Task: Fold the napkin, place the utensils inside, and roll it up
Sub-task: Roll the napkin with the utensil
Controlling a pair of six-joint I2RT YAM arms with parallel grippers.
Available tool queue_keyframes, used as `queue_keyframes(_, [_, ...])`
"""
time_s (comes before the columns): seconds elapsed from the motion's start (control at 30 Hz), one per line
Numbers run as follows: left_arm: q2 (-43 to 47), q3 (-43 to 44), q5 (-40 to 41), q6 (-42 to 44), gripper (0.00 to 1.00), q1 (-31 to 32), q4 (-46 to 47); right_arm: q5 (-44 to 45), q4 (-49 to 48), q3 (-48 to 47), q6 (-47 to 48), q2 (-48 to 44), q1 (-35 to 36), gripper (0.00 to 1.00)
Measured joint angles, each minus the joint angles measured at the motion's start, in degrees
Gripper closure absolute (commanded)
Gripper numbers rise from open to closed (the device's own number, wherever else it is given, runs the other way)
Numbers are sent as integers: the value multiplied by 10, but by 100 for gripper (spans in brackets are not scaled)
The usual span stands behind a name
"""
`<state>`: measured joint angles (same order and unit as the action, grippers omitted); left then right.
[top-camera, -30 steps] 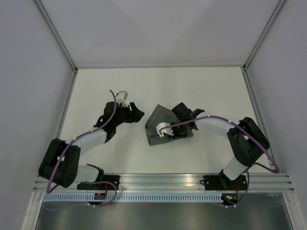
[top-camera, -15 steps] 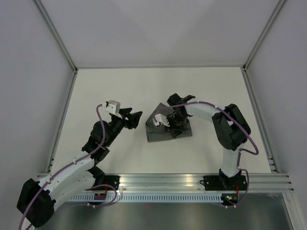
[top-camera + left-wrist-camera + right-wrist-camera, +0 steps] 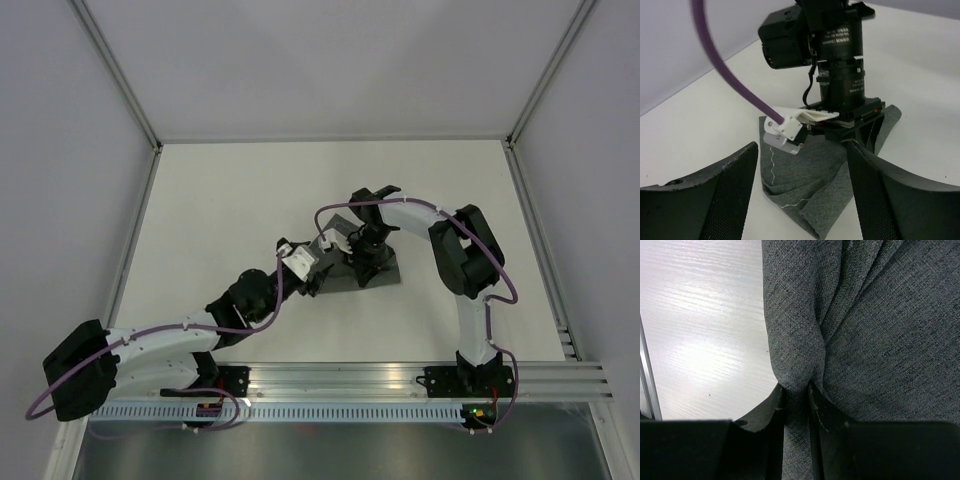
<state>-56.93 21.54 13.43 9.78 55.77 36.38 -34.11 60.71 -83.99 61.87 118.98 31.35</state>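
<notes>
The napkin [image 3: 384, 272] is a dark grey cloth lying crumpled and partly folded on the white table. My right gripper [image 3: 361, 256] stands over its middle, pointing down. In the right wrist view the right gripper [image 3: 796, 396] is shut on a raised fold of the napkin [image 3: 880, 315]. My left gripper [image 3: 321, 279] is open at the napkin's left edge. In the left wrist view the left gripper [image 3: 805, 200] has its fingers either side of the napkin's near folded corner [image 3: 820, 190], not touching it. A light stitched line runs along the hem. No utensils are in view.
The white table [image 3: 230, 190] is bounded by grey walls at the left, right and back. An aluminium rail [image 3: 330, 378] runs along the near edge. A purple cable [image 3: 730, 85] and the right arm's wrist [image 3: 840, 75] stand just beyond my left fingers.
My left arm has swung right from the table's left side to the napkin's left edge, jaws open. My right wrist has turned upright over the napkin, which keeps about the same shape.
</notes>
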Motion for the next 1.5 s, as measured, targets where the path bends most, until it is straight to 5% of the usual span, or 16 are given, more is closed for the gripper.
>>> queue_keyframes(0.43, [-253,96,15,136,29,124,-16,-23,16,-13,2,16,-12,100])
queue_keyframes(0.77, [-369,108,-4,161,26,118,-11,-31,21,-16,1,21,-16,99])
queue_keyframes(1.17, [-409,125,-23,161,27,67,13,-37,27,-21,0,27,-19,100])
queue_keyframes(1.37, [-424,143,-47,160,39,54,9,-41,30,-24,-1,30,-21,100])
queue_keyframes(1.5, [-429,148,-63,157,60,52,-3,-43,31,-25,-1,31,-23,100])
